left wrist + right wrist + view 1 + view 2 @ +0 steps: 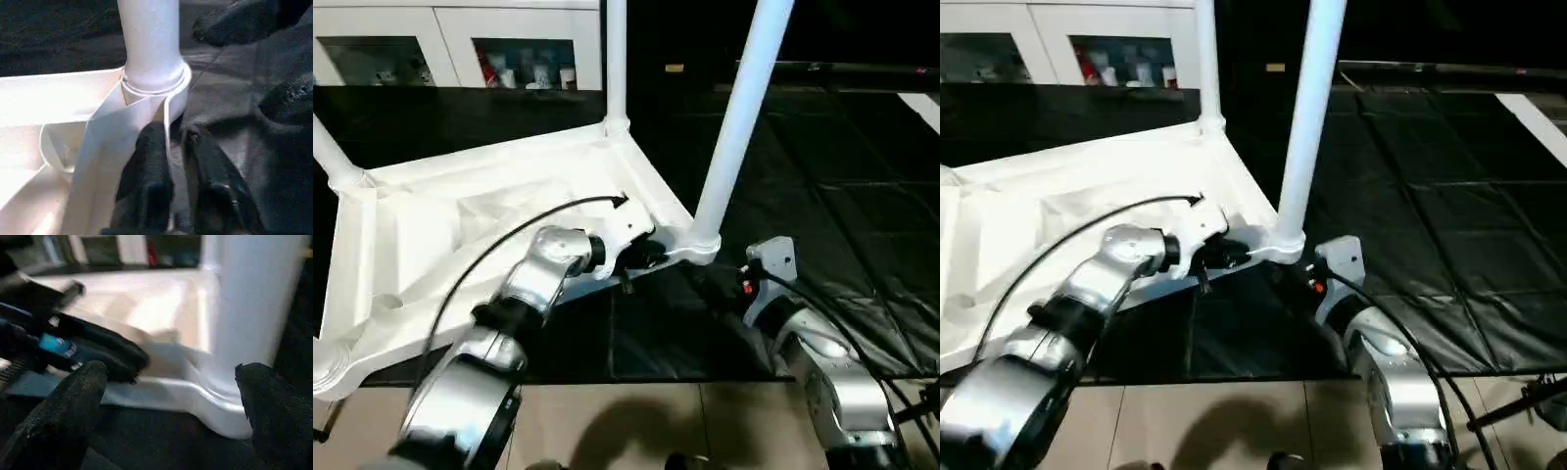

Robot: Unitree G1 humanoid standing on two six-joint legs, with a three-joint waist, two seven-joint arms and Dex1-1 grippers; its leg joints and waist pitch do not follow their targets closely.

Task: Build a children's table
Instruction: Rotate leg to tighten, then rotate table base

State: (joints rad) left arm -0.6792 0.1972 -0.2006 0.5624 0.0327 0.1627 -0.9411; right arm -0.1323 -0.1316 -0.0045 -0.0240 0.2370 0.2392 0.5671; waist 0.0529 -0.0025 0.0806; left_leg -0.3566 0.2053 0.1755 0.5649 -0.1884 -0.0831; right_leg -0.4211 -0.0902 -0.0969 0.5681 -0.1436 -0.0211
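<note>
Table top (460,225) inverted; legs (739,117) upright

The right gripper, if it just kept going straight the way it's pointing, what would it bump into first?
Most likely the white table top's corner socket, where a leg stands. The right gripper is open and faces that corner with the left gripper beside it. Depth is hard to judge.

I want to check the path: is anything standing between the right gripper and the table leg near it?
Nothing visible does. In the right wrist view, the right gripper has wide-open jaws facing the nearest leg in its corner socket. The left gripper sits beside it at the tabletop rim, not between.
</note>
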